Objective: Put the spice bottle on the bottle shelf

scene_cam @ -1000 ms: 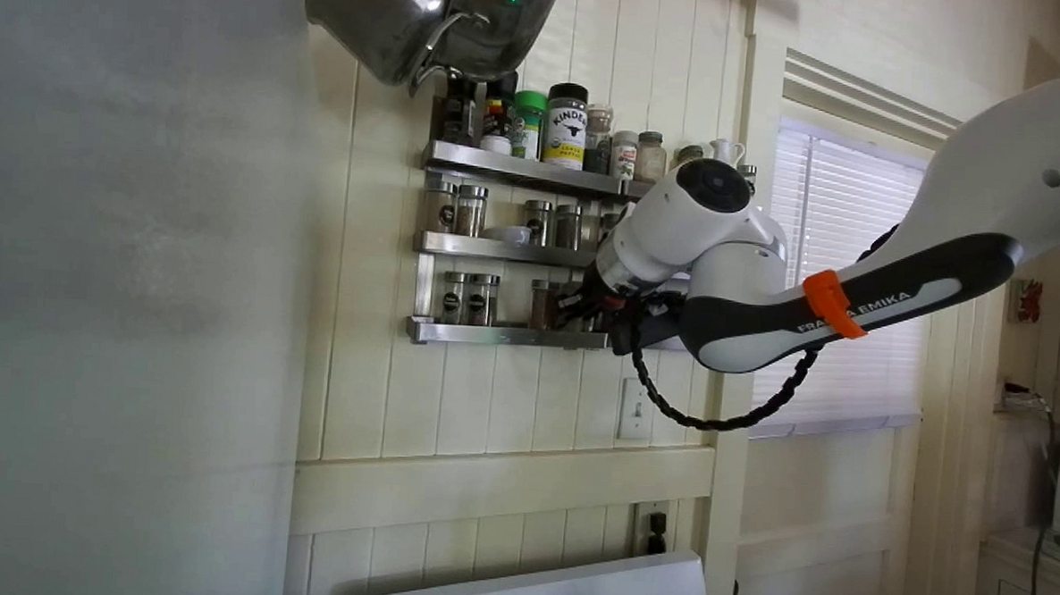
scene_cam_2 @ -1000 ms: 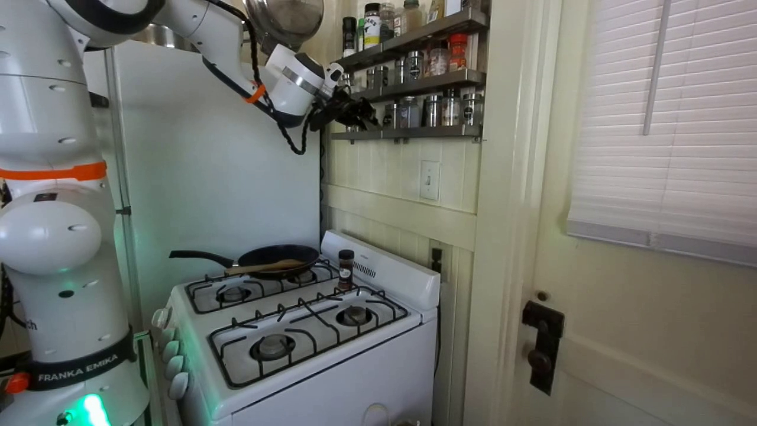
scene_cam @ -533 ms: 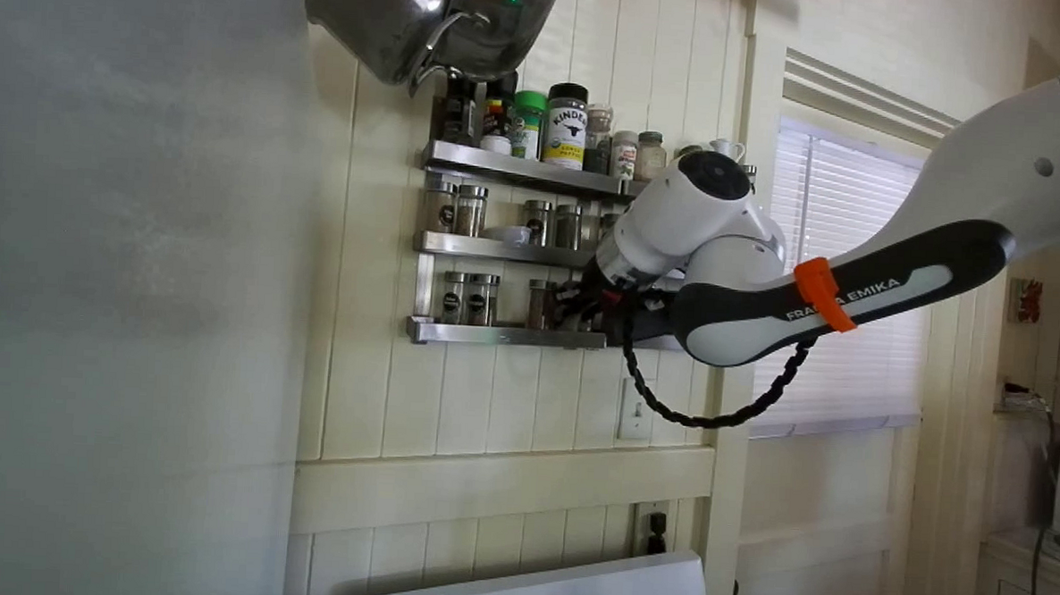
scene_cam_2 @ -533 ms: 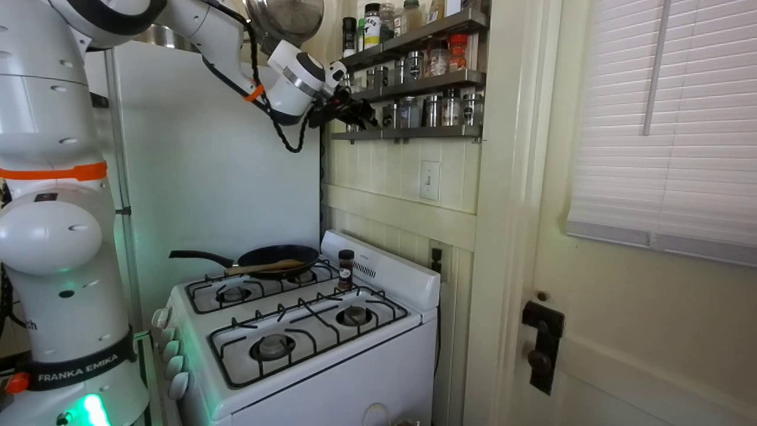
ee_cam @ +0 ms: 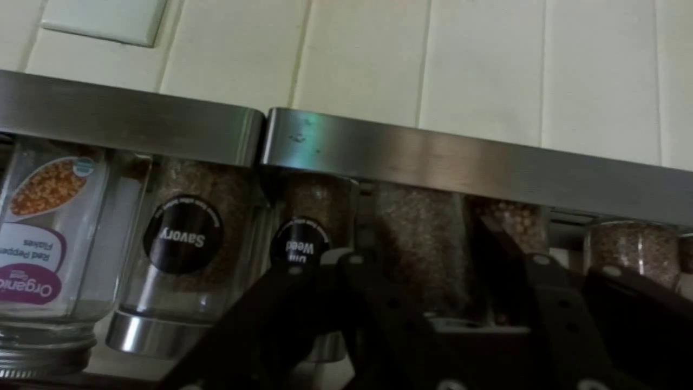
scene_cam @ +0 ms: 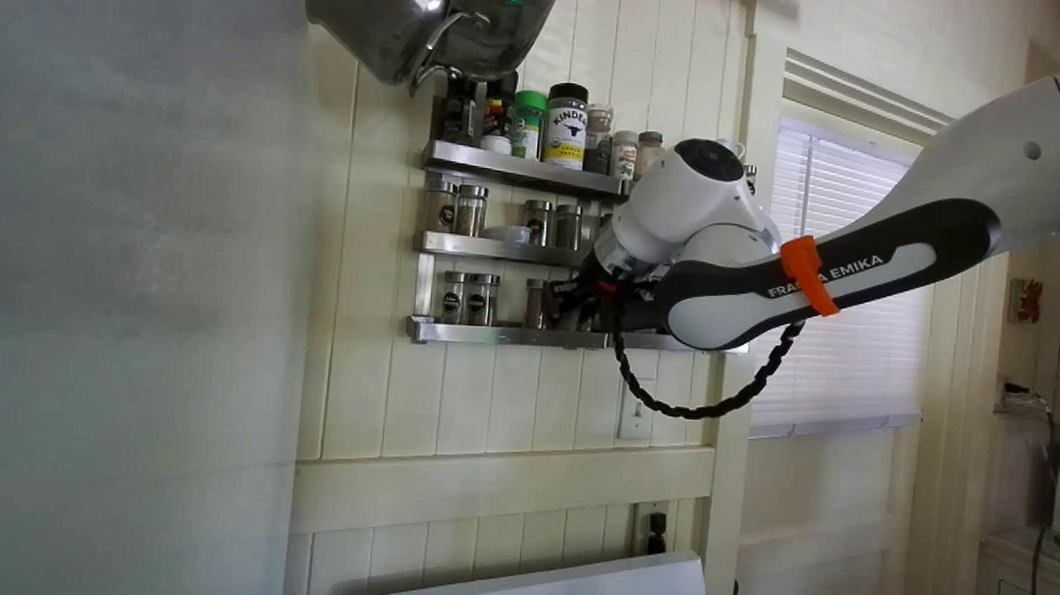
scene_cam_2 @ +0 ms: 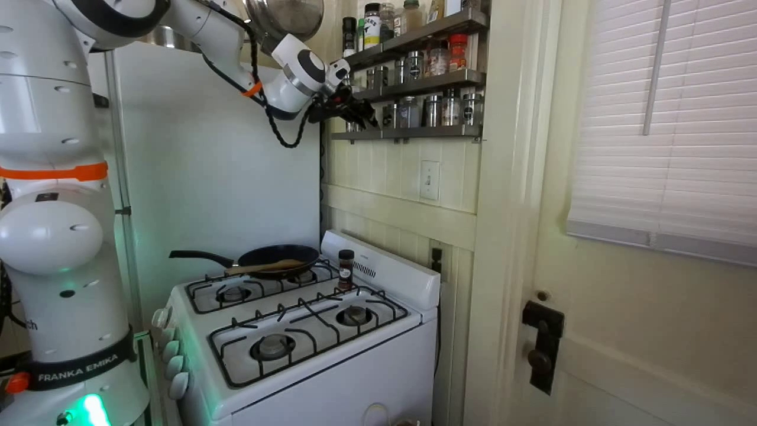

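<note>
The bottle shelf is a silver three-tier wall rack in both exterior views (scene_cam: 506, 336) (scene_cam_2: 434, 133); its lowest rail (ee_cam: 476, 165) crosses the upside-down wrist view. My gripper (scene_cam: 567, 306) is at the lowest tier, also in an exterior view (scene_cam_2: 368, 115). In the wrist view the gripper (ee_cam: 425, 230) has a finger on each side of a glass spice bottle (ee_cam: 419, 219) with grainy contents and looks shut on it. The bottle's base is hidden behind the rail; the fingers and darkness cover its lid end. A peppercorn jar (ee_cam: 514, 216) stands close beside the gripper.
A Dill Weed jar (ee_cam: 300, 238) stands on the gripper's other side. Middle (scene_cam: 501, 248) and top tiers (scene_cam: 527, 168) with jars are above. Pots (scene_cam: 435, 21) hang overhead. Below, the stove (scene_cam_2: 378, 349) bears a black pan (scene_cam_2: 278, 260) and a black-capped bottle (scene_cam_2: 346, 271).
The arm and gripper have moved slightly left and the wrist up in an exterior view. The jar beside the fingertips has slid left along the lowest tier with them.
</note>
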Controlling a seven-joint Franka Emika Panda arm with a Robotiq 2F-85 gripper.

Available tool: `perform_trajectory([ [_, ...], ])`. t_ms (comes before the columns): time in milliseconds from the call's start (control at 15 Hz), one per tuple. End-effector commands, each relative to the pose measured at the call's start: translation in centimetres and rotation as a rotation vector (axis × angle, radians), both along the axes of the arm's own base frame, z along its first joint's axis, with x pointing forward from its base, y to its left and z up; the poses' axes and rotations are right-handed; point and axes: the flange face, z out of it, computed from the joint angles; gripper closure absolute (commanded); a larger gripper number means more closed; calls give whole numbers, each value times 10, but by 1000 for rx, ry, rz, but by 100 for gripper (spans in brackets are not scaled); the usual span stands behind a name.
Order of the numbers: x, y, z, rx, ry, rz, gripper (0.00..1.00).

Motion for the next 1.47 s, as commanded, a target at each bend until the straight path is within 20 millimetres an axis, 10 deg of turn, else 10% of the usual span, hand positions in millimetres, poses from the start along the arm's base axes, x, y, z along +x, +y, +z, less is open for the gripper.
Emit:
perform_trajectory([
  [0,15,5,-3,13,94,-4,76],
  [133,20,3,3,40,116,0,76],
  [200,9,-1,9,28,64,-6,51],
  [400,13,-1,12,39,75,-5,51],
  [467,13,-1,12,39,75,-5,76],
  [1400,33,7,26,82,271,-113,76],
])
